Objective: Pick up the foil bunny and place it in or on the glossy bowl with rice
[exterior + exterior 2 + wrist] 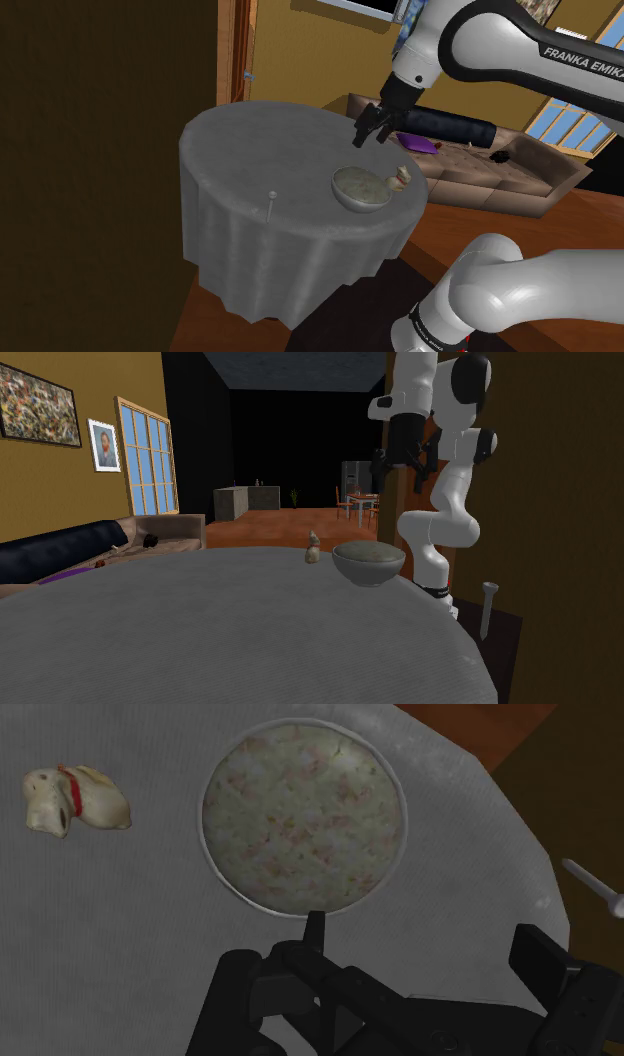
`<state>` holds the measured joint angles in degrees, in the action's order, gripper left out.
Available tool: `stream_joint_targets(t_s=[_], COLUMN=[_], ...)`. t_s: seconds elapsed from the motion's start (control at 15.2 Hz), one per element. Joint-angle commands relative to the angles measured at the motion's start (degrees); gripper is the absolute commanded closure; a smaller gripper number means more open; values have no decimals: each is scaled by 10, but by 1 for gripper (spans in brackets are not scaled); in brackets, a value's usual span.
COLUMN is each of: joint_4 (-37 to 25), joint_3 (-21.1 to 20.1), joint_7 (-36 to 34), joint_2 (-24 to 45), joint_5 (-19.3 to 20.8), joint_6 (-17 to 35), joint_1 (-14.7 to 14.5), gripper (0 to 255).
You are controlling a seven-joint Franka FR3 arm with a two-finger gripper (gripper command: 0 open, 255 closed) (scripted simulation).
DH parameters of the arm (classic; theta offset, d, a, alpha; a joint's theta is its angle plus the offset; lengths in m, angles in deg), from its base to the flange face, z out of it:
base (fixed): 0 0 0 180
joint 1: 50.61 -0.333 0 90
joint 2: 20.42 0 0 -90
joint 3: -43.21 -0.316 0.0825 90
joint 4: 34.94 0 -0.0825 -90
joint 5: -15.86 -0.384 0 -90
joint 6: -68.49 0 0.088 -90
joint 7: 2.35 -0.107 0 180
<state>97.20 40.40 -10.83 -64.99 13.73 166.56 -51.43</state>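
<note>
- Nearest the shoulder camera, a slim nail (271, 203) stands upright by the front edge of the cloth-draped surface (250, 140).
- Farther in, the rice bowl (350, 199) sits close to the surface's edge on the shoulder view's right.
- Just beside the bowl but not touching it, at that same edge, is the bunny (80, 802), pale with a red collar.
- Seen from the wrist, the bunny's long axis runs roughly in line with the bowl, with the head end pointing away from it.
- It looks small and light, and likely thin-skinned, smooth and easy to dent. A gentle pinch across the narrow flanks, behind the collar, seems safest.
- The gripper (422, 932) hangs above the surface by the bowl's far side, fingers spread, holding nothing.
- Beyond the surface's far edge stands a sofa (500, 170).
</note>
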Motion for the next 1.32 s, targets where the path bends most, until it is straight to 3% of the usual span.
stream_joint_targets(t_s=[0.0,0.66,1.25], joint_4=[0,101,129], joint_3=[0,140,284], joint_7=[0,146,285], joint_2=[0,-61,-41], joint_5=[0,61,122], joint_6=[0,52,112], joint_1=[0,38,73], gripper=[0,0,0])
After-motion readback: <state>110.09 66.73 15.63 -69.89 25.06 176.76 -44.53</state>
